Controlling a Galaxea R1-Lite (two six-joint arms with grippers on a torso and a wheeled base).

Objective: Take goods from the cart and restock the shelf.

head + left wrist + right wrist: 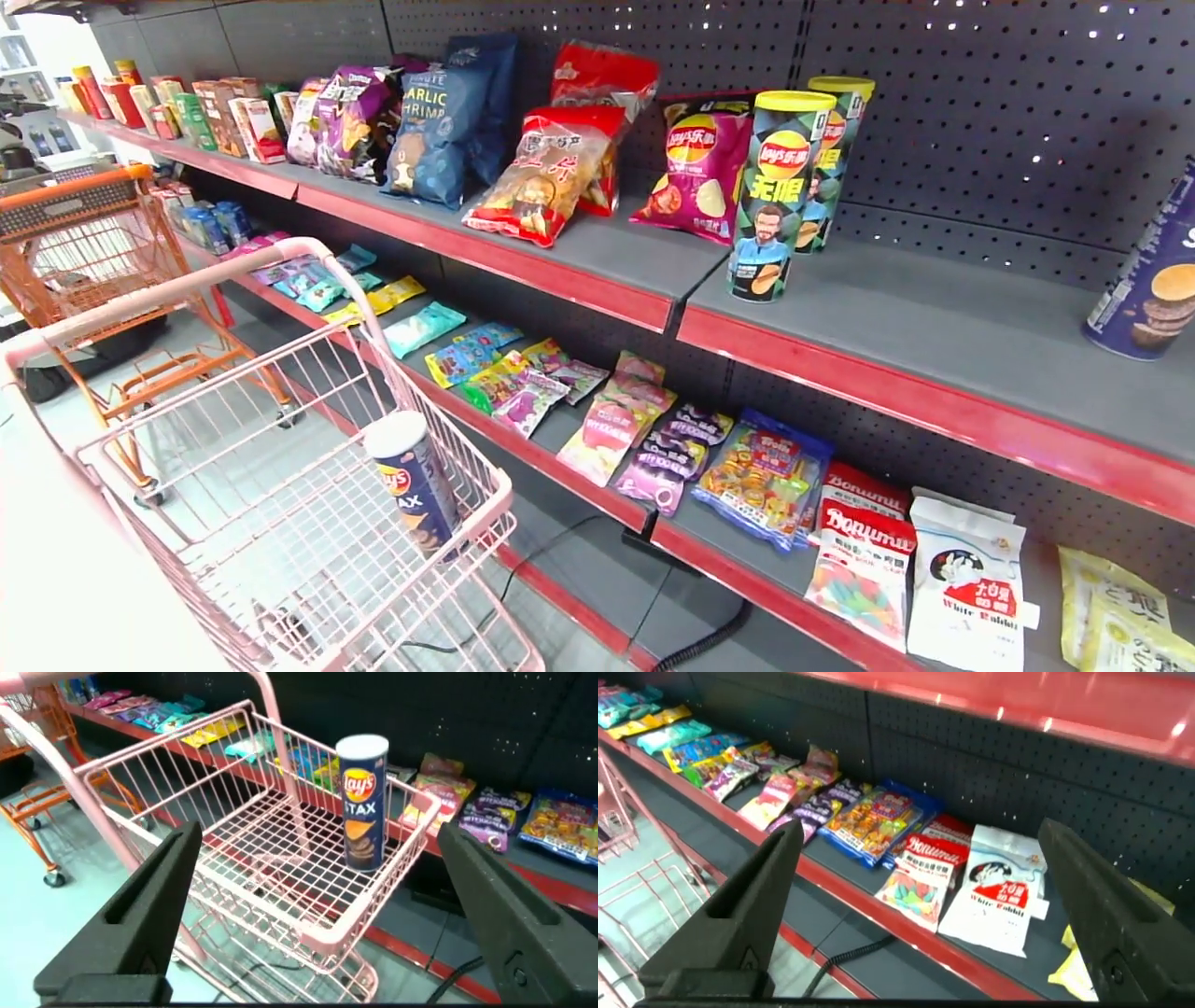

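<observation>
A blue chip can (415, 481) with a white lid stands upright in the far right corner of the pink wire cart (187, 285). My left gripper (318, 924) hovers open above and in front of the cart (378, 910). Its two dark fingers (140, 915) are spread wide, well short of the blue chip can (362, 803). My right gripper (915, 924) is open too, with nothing between its fingers, and faces the lower shelf's candy bags (920, 877). The grey upper shelf (934, 327) has a bare stretch between two green chip cans (780, 191) and a blue can (1153, 280).
An orange cart (93, 233) stands behind the pink one on the left. Chip bags (551, 168) fill the upper shelf's left part. Sweets packets (766, 476) line the lower shelf. A black cable (709, 635) lies on the floor under the shelf.
</observation>
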